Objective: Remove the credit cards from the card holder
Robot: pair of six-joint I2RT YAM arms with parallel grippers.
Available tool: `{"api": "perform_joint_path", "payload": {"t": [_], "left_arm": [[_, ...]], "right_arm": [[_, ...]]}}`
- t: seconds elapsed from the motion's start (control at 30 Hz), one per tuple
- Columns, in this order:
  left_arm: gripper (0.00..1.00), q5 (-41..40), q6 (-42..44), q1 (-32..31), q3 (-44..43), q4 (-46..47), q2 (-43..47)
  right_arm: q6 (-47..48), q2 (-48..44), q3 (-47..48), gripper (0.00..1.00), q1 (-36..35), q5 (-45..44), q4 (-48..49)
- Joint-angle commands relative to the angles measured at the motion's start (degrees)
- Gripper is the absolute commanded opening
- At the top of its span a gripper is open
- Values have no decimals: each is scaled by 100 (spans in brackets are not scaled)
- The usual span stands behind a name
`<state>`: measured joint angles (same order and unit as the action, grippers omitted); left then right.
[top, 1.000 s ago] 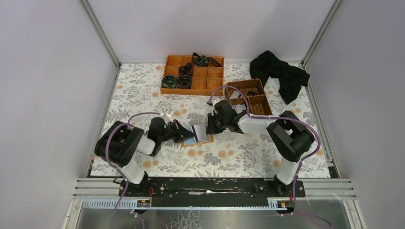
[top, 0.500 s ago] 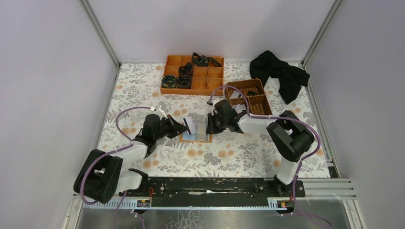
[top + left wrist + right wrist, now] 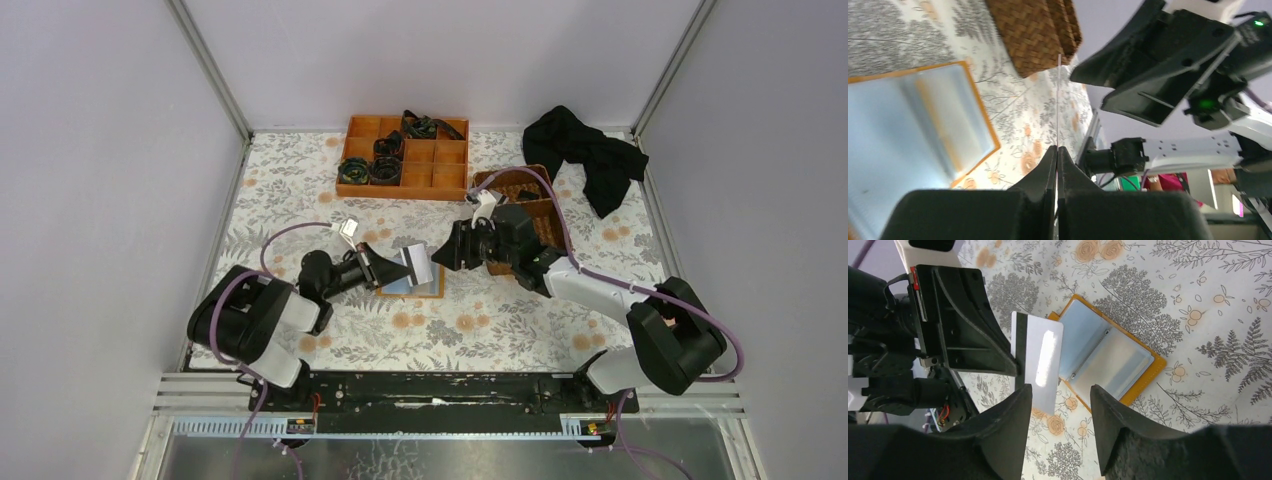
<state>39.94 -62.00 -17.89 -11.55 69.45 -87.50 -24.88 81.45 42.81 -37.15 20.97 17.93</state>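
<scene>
The card holder (image 3: 408, 288) lies open on the floral table, pale blue-grey inside with an orange rim; it also shows in the right wrist view (image 3: 1108, 355) and the left wrist view (image 3: 923, 115). My left gripper (image 3: 398, 266) is shut on a grey-white credit card (image 3: 420, 261) with a black stripe and holds it well above the holder's middle. The card shows flat in the right wrist view (image 3: 1037, 360) and edge-on between my left gripper's (image 3: 1056, 148) fingers (image 3: 1058, 100). My right gripper (image 3: 443, 253) is open and empty, raised over the holder's right side (image 3: 1060, 395).
An orange compartment tray (image 3: 405, 158) with dark coiled items stands at the back. A brown wicker basket (image 3: 535, 205) sits behind the right arm, also in the left wrist view (image 3: 1033, 30). A black cloth (image 3: 585, 150) lies at the back right.
The left gripper has drawn a card out of the holder and lifted it. The right gripper has come off the holder's right edge, opened and risen.
</scene>
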Motion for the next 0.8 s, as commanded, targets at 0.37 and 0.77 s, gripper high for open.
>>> {"api": "perform_joint_path", "payload": {"t": [0.37, 0.77], "left_arm": [[0, 776, -536, -184, -39, 2213, -4], [1, 528, -541, -216, -10, 2218, -291]], "right_arm": [[-601, 37, -310, 44, 146, 1406, 1381], [-831, -140, -483, 1, 176, 1393, 1658]]}}
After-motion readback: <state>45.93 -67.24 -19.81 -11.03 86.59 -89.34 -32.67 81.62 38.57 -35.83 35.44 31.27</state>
